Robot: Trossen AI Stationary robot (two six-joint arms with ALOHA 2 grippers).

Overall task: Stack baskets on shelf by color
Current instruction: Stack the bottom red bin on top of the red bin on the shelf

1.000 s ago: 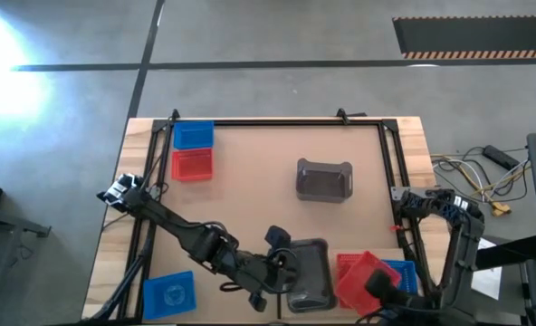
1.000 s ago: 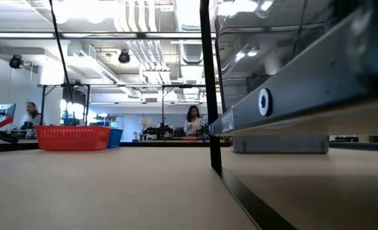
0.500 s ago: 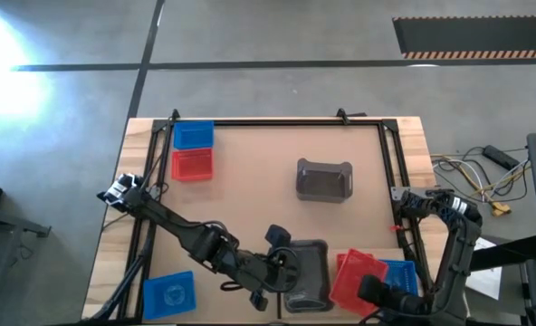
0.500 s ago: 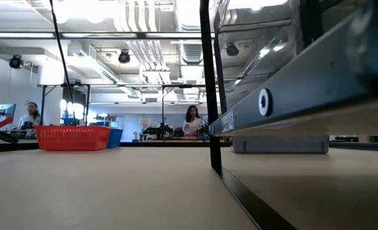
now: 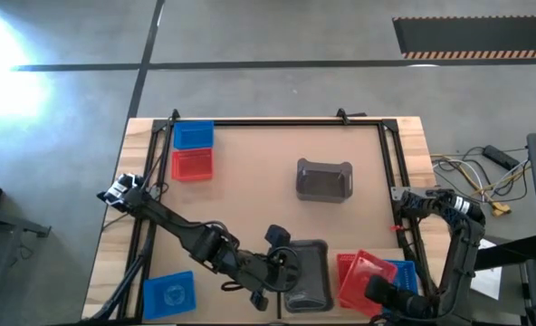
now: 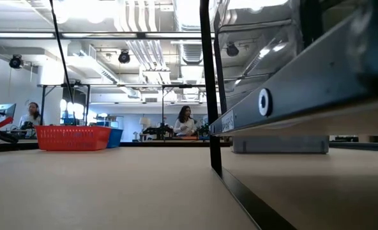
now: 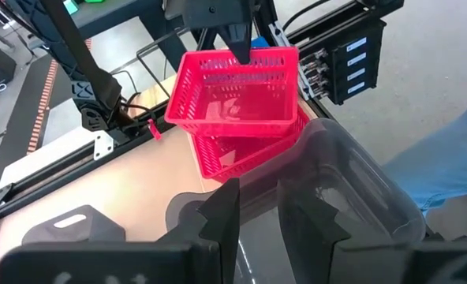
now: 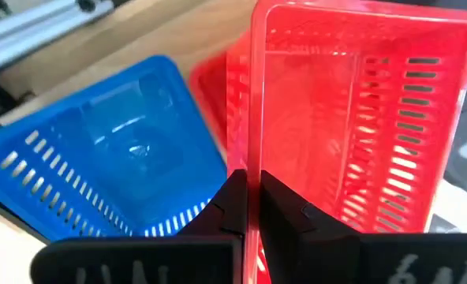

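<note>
the right pincer (image 8: 248, 207) is closed on the rim of a red perforated plastic basket (image 8: 352, 118), lifted above another red one. next: carry it to the shelf (image 5: 250, 181). the left pincer (image 7: 257, 207) hovers part open over the dark grey basket (image 7: 352, 197).

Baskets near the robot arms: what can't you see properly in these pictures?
- Second red basket: left wrist view, mostly hidden under the lifted red basket.
- Blue basket: high view, partly covered by the red ones and the right tool.
- Grey basket: high view, partly covered by the left tool.
- Low view: the shelf frame blocks these baskets.
</note>
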